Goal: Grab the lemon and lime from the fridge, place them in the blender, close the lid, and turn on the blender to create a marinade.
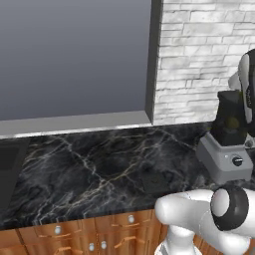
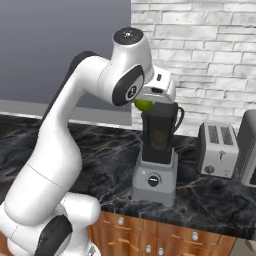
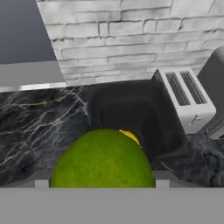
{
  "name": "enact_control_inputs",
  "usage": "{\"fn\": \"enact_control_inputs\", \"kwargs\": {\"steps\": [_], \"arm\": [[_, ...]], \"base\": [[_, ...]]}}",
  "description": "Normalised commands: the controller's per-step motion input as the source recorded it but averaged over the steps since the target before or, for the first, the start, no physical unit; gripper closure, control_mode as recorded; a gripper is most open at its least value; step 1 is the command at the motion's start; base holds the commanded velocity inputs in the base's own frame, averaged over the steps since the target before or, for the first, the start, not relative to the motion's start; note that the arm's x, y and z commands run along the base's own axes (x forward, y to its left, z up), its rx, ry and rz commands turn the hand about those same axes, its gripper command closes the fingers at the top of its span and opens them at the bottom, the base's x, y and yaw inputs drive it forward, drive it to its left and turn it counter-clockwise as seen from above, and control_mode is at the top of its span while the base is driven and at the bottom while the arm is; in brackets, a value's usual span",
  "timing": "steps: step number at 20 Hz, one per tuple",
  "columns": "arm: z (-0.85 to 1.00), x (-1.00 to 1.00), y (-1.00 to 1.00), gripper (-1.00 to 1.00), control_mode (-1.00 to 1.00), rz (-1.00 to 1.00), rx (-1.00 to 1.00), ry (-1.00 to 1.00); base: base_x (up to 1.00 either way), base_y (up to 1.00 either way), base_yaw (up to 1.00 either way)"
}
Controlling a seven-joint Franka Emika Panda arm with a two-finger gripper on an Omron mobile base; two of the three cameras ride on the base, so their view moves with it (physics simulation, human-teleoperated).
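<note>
Lime point(image 3: 103, 159) held in hand point(image 2: 147, 102), poised just above open blender point(image 2: 156, 150) jar; lemon point(image 3: 130, 137) already inside. Risk: release off-centre, so lime clips the jar rim and rolls onto bench point(image 2: 210, 200) beside toaster point(image 2: 216, 149).

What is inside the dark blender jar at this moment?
A yellow lemon lies inside the blender jar. The lime, held above the opening, covers most of it; the jar's bottom is hidden.

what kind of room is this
A rendered kitchen, most likely: a dark marble counter over wooden drawers, with a blender and a toaster standing against a white brick wall.
</note>
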Motion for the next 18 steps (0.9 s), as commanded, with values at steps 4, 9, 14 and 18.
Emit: {"fn": "enact_control_inputs", "kwargs": {"steps": [4, 9, 14, 18], "arm": [[-0.58, 0.82, -0.44, 1.0, -1.0, 0.0, 0.01, 0.17], [-0.5, 0.76, -0.22, 1.0, -1.0, 0.0, 0.0, 0.15], [-0.46, 0.45, -0.14, 1.0, -1.0, 0.01, 0.0, 0.11], [-0.43, 0.27, -0.07, 1.0, -1.0, 0.0, 0.0, 0.05]], "base": [[0.0, 0.0, 0.0], [0.0, 0.0, 0.0], [0.0, 0.0, 0.0], [0.0, 0.0, 0.0]]}}
